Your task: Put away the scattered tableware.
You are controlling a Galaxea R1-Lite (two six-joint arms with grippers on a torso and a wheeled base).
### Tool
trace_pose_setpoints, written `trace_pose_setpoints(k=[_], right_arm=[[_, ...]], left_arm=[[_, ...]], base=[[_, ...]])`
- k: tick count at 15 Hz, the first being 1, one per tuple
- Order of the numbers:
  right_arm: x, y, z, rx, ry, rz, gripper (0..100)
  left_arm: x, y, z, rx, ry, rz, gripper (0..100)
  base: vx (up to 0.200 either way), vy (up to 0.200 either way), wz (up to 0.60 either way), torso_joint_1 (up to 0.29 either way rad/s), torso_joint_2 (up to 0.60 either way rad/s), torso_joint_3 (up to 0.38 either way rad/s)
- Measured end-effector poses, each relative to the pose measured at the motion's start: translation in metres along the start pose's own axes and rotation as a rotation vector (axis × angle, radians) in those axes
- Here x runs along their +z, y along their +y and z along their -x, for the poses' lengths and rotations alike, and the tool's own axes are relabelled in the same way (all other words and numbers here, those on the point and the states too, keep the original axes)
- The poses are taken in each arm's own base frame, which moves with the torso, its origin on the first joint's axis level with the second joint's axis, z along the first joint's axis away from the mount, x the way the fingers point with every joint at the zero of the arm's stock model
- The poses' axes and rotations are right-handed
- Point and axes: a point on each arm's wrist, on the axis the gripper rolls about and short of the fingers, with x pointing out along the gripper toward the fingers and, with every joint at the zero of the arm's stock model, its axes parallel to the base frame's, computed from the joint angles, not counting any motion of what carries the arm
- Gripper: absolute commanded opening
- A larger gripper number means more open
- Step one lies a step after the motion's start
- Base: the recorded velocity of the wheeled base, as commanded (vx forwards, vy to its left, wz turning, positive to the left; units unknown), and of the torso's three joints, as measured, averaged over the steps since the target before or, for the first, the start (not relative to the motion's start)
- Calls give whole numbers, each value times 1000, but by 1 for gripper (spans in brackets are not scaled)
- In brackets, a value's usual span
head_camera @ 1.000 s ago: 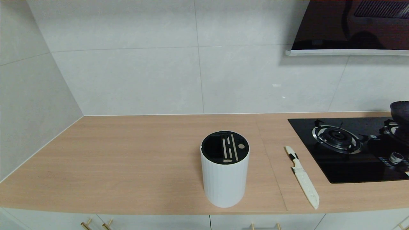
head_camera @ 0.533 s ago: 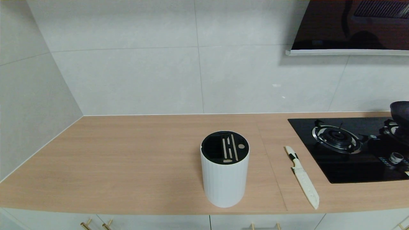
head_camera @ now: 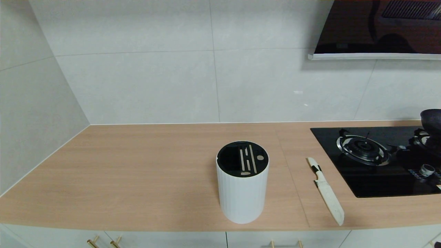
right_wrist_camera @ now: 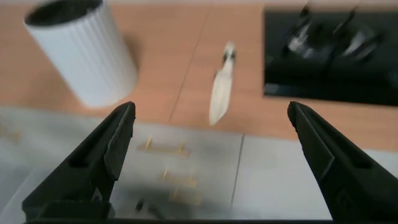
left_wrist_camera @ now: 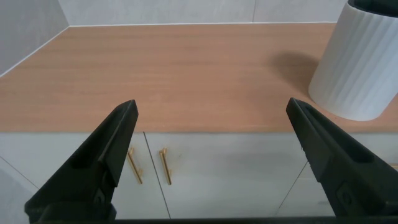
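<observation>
A white ribbed knife holder [head_camera: 242, 182] with a black slotted top stands near the front edge of the wooden counter [head_camera: 137, 165]. A cream knife [head_camera: 325, 190] with a black band on its handle lies flat to the holder's right, blade toward the front edge. My left gripper [left_wrist_camera: 211, 155] is open, held off the counter's front edge, with the holder [left_wrist_camera: 360, 62] ahead on one side. My right gripper [right_wrist_camera: 211, 155] is open too, in front of the cabinet, facing the knife [right_wrist_camera: 222, 84] and the holder [right_wrist_camera: 84, 50].
A black gas hob [head_camera: 375, 158] with burners takes up the counter's right end, with a dark pot [head_camera: 431, 122] on it. A range hood [head_camera: 379, 31] hangs above. Tiled walls close the back and left. Cabinet doors with gold handles [left_wrist_camera: 149, 167] sit below the counter.
</observation>
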Motion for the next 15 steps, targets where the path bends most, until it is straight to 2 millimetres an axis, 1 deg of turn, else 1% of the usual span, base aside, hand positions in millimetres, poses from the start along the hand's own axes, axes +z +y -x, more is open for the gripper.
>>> trace_pose_setpoints(k=[2,4,7,9,12,13,15], right_arm=[[19,-2,-29,35,100,-6,100],[32,-5,-65,59,178,-8,100],[39,-9,-126,60,245,-4,100],[34,-12,-169,32,273,18,100],[22,-15,-227,-15,311,50,100],[18,-16,-243,-29,317,58,100],[6,-15,-269,-45,347,69,100]], left_arm=[[0,0,0,0,0,0,100],[0,0,0,0,0,0,100],[0,0,0,0,0,0,100],[0,0,0,0,0,0,100],[0,0,0,0,0,0,100],[0,0,0,0,0,0,100],[0,0,0,0,0,0,100]], base=[[0,0,0,0,0,0],[0,0,0,0,0,0],[0,0,0,0,0,0],[0,0,0,0,0,0],[0,0,0,0,0,0],[0,0,0,0,0,0],[0,0,0,0,0,0]])
